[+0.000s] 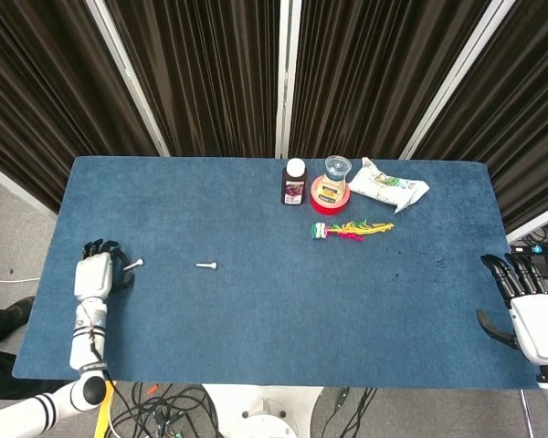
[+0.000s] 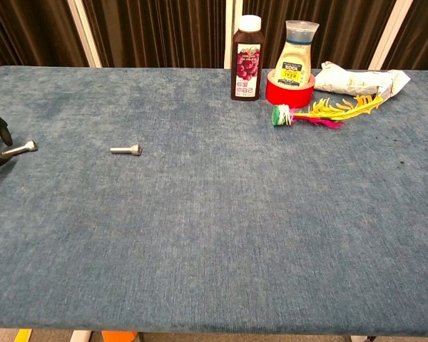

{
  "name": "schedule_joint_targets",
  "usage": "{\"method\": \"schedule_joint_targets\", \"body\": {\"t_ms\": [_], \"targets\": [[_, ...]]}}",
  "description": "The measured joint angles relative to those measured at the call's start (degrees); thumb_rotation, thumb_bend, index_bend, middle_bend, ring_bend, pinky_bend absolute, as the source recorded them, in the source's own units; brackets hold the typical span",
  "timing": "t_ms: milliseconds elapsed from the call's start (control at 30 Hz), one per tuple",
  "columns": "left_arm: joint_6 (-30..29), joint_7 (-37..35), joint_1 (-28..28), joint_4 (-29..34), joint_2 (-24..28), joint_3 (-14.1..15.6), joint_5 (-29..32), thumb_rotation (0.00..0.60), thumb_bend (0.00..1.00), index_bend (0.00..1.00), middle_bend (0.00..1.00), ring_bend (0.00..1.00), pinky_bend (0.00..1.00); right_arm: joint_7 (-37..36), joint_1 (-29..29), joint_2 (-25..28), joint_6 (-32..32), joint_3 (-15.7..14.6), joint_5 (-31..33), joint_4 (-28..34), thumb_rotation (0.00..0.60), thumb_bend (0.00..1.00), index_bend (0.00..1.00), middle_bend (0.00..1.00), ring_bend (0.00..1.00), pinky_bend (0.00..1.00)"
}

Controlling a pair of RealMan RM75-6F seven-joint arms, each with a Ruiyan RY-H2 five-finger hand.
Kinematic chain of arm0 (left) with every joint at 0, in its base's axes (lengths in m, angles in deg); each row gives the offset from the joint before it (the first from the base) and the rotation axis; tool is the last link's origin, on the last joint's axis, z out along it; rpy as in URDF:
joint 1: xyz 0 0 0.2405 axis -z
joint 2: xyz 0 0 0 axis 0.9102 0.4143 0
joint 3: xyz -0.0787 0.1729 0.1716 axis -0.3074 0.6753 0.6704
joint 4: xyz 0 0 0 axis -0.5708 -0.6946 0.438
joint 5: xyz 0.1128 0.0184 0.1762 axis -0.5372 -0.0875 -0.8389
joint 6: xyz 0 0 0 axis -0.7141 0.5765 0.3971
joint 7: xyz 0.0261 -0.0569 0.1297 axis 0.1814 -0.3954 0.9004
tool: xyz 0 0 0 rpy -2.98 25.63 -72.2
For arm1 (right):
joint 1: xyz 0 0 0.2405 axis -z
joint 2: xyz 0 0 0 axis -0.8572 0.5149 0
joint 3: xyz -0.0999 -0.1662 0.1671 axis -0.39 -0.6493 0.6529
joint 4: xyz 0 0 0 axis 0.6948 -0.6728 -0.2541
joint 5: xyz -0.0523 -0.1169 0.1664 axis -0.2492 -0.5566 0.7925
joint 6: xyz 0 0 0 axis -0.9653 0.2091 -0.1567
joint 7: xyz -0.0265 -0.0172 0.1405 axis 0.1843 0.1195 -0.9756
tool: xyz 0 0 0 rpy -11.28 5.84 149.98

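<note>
Left hand (image 1: 95, 274) sits at the lower left of the head view, its fingers (image 2: 1, 130) around the near end of a bolt (image 1: 132, 265); whether it grips is not clear. Right hand (image 1: 530, 310), lower right, is released, fingers apart. Another bolt (image 1: 206, 265) lies apart on the table (image 1: 274, 319).

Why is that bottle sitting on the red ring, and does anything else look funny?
The pale sauce bottle stands inside a red tape roll, an odd perch. Two loose bolts lie far apart from the rest: one alone, the other at the left hand. Nothing looks spilled or broken.
</note>
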Motion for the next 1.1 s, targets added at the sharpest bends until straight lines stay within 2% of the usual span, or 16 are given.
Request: {"method": "schedule_joint_targets", "body": {"t_ms": [433,700,1100], "targets": [[1.5,0.4,0.9,-1.9,-1.2,-0.5,1.7,0.579,0.31,0.50,0.19,0.05,0.00,0.2,0.2,0.0,-0.1,-0.1,0.2,0.1,0.600,0.26,0.03,0.10,0.00,0.00],[1.2,0.8,1.0,-2.3,-1.2,-0.1,1.3,0.572,0.38,0.52,0.19,0.05,0.00,0.3,0.2,0.0,-0.2,-0.1,0.2,0.3,0.600,0.26,0.03,0.10,0.00,0.00],[1.0,4.8,1.1,3.9,5.5,2.3,-2.7,0.583,0.46,0.53,0.20,0.05,0.00,-0.5,0.6,-0.2,0.2,-0.3,0.0,-0.4,0.600,0.26,0.03,0.10,0.00,0.00]]}}
